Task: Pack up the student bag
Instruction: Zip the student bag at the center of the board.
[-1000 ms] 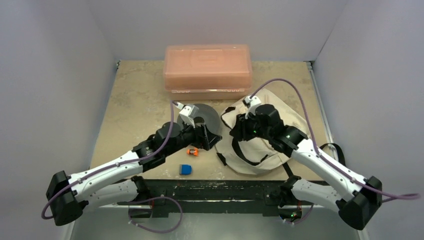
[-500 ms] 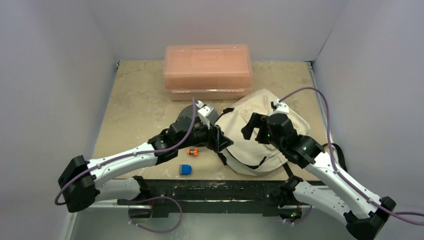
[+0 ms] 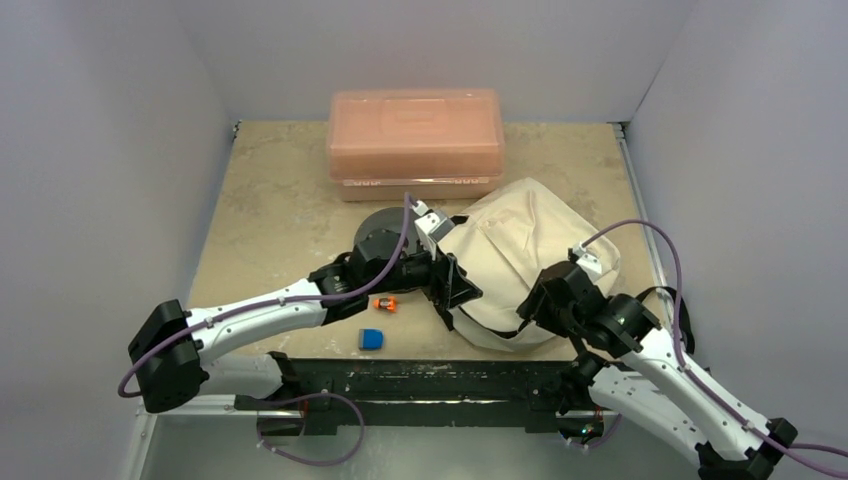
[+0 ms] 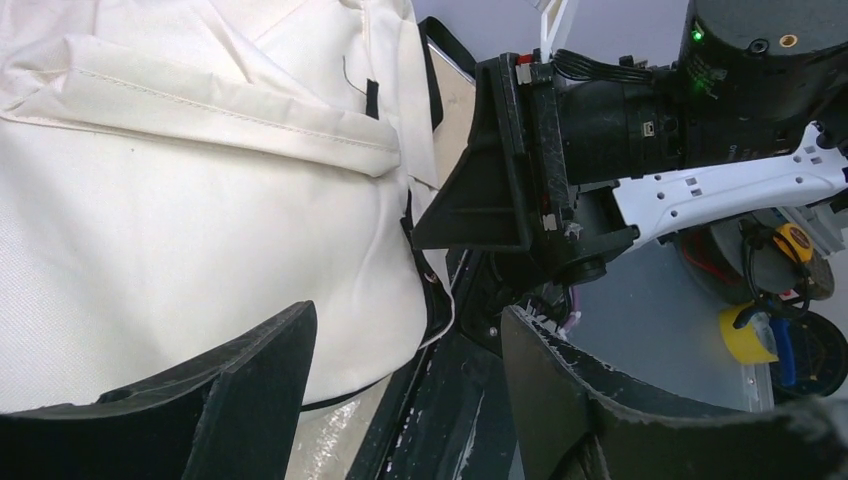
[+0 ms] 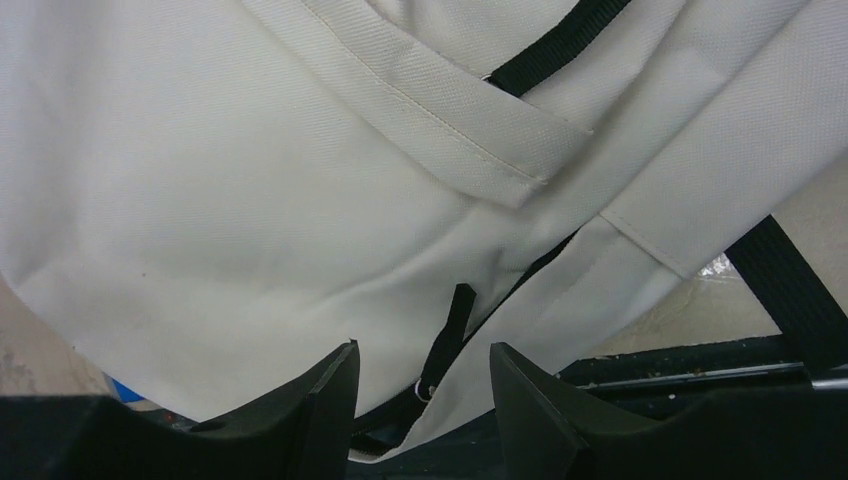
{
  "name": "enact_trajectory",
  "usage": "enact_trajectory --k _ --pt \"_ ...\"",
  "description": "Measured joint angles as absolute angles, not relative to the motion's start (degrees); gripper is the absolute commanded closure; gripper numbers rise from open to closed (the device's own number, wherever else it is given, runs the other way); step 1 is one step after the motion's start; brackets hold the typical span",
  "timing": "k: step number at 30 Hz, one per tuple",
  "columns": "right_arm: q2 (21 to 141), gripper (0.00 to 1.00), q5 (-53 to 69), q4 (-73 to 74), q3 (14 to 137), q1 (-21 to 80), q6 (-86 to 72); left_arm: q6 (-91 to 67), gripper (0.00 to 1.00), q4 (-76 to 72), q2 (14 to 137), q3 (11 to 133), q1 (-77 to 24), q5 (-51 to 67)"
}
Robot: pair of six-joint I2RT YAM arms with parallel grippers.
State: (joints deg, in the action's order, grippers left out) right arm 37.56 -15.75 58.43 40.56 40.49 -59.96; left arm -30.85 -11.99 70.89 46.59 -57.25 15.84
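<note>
On the beige table (image 3: 270, 210), the cream student bag (image 3: 520, 250) lay front right, flanked by the left gripper (image 3: 462, 298) and right gripper (image 3: 533, 306), both gaping and empty, where a shallow pinch might slip off loose fabric.

Left arm (image 3: 265, 312) reaches from lower left to frame centre, left claw (image 3: 452, 288) jaws apart. Right arm (image 3: 662, 352) bent lower right, right claw (image 3: 532, 303) jaws apart.

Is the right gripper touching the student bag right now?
Cannot tell. In the right wrist view the open right gripper frames the black zip pull of the student bag, but neither contact nor a gap shows.
</note>
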Motion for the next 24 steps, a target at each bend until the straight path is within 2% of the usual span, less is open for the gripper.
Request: enact_trajectory --k 11,16,20,24 --pt "42.0 0.51 -17.1 55.6 36.3 40.5 -61.7 -30.9 0.32 -11.1 67.6 46.6 -57.3 15.3" --pt "42.9 0.75 -17.1 52.4 35.4 40.5 -61.8 -30.9 0.32 -11.1 67.5 46.6 -57.3 15.2" --pt "43.1 0.99 -17.1 50.5 34.7 40.5 -62.0 -30.9 0.32 -11.0 67.5 46.6 -57.3 15.2" --pt "42.7 1.0 -17.1 50.4 34.6 40.5 -62.0 -30.3 0.31 -11.1 67.6 46.6 -58.0 14.2"
